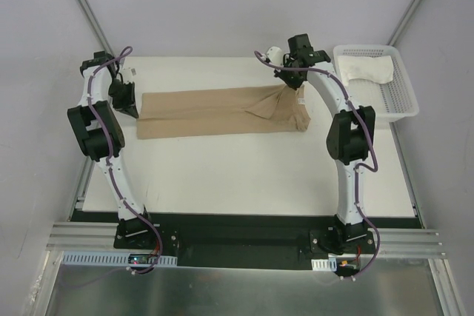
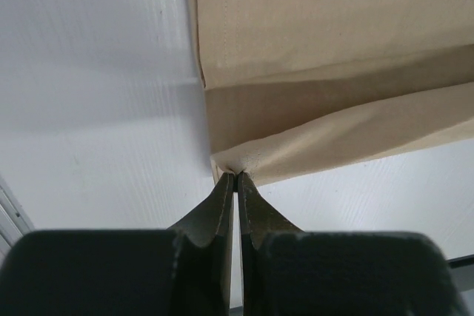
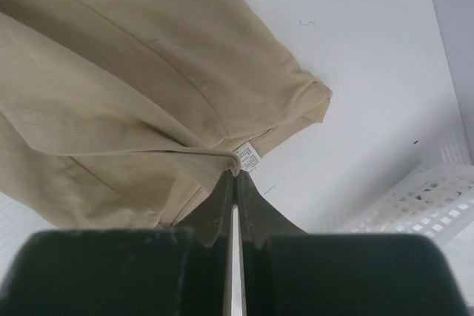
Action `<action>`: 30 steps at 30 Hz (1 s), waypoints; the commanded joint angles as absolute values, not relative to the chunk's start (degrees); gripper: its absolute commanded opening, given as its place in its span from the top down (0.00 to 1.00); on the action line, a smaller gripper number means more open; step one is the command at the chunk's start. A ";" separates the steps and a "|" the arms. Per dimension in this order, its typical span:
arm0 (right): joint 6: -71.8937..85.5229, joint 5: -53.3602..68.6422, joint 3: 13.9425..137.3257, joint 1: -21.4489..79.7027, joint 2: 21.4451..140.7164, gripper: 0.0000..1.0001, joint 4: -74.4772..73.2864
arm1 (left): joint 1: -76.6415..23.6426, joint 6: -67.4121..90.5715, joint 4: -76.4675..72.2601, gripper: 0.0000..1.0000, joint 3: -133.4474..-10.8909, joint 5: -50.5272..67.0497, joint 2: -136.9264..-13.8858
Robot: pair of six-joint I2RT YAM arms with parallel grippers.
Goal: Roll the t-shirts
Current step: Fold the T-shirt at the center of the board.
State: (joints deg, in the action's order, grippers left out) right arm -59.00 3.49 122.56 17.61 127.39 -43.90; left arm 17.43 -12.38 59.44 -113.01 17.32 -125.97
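**While both grippers pinched it, the tan t-shirt (image 1: 215, 114) lay stretched across the table (image 1: 244, 175)**

Where the top view looked down, the tan t-shirt was folded into a long band running left to right over the far half of the table. The left gripper (image 2: 235, 177) was clenched on a corner of the band's left end, jaws pressed together with the cloth edge nipped at their tips. The right gripper (image 3: 236, 175) was clamped on the right end, just beside the small white neck label (image 3: 247, 157), and the fabric there rose in a peak toward it. The white t-shirt (image 1: 368, 72) lay bunched inside the white mesh basket (image 1: 400, 105) at the table's far right corner, apart from both arms.
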 commanded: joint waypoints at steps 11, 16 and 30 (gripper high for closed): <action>-58.80 -1.48 124.45 17.23 129.37 0.99 -41.66 | 14.41 -11.87 59.42 1.00 -119.09 11.26 -129.46; -56.34 -4.65 125.50 17.05 130.95 0.99 -40.16 | 14.33 -10.99 58.36 0.89 -121.11 6.60 -130.08; -49.74 15.63 102.86 9.23 114.70 0.36 -56.42 | 10.55 -7.74 54.32 0.44 -95.20 9.58 -111.97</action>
State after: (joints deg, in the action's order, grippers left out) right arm -47.29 6.28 108.77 10.46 120.31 -49.10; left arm 11.55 -9.47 54.76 -100.16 7.51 -113.32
